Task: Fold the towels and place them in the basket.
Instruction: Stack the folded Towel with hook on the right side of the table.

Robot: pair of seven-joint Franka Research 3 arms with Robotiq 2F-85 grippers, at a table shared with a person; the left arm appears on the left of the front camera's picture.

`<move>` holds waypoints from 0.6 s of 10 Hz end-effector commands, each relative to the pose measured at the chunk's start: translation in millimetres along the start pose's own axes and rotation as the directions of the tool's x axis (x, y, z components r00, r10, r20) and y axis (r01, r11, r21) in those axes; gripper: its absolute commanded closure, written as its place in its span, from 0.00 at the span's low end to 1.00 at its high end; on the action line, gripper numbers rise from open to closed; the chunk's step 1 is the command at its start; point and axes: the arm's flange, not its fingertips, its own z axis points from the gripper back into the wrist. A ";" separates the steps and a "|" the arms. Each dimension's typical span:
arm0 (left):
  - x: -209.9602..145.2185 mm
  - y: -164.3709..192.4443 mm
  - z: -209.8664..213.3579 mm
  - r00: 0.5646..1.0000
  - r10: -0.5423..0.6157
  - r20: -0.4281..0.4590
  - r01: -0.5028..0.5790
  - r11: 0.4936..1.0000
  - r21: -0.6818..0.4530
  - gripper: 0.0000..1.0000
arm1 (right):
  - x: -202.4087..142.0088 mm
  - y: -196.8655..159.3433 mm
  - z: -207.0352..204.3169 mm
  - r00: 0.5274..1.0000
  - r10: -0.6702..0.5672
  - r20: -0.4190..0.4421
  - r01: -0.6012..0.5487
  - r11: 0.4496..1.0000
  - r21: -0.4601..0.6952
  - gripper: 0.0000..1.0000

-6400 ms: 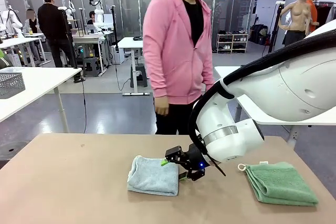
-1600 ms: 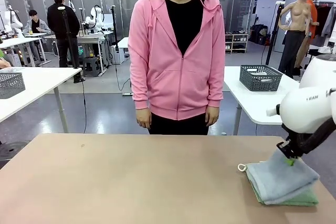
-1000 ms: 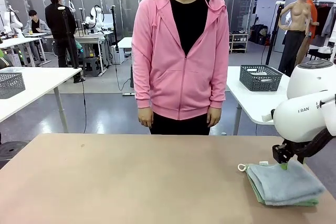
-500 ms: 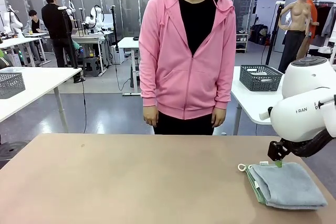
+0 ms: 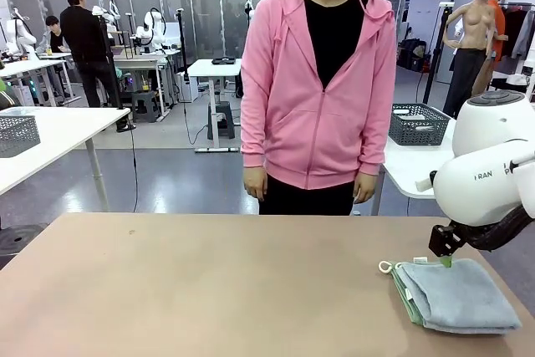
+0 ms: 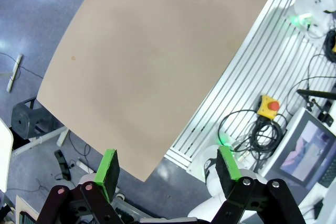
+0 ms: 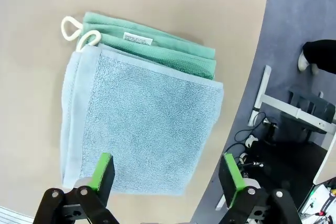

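Both folded towels sit stacked at the lower right of the front frame, blue-grey towel (image 5: 458, 293) over green towel (image 7: 157, 45) on the worktop (image 5: 209, 290). Right gripper (image 7: 164, 174) hovers above, jaws open and empty; left gripper (image 6: 169, 169) likewise. Best grip the whole stack together by one edge.

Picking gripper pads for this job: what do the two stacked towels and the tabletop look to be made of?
Blue-grey towel: looped terry cloth, matte, by its nubby pile. Green towel beneath: likely the same terry, with a white cord loop and a sewn label. Table: smooth, matte tan board, perhaps laminate; no grain shows.
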 end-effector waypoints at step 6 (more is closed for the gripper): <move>-0.4 -1.0 1.6 1.000 0.010 0.001 -0.010 1.000 0.008 0.07 | -30.8 16.1 13.6 0.999 0.016 0.051 -0.020 0.997 0.072 0.00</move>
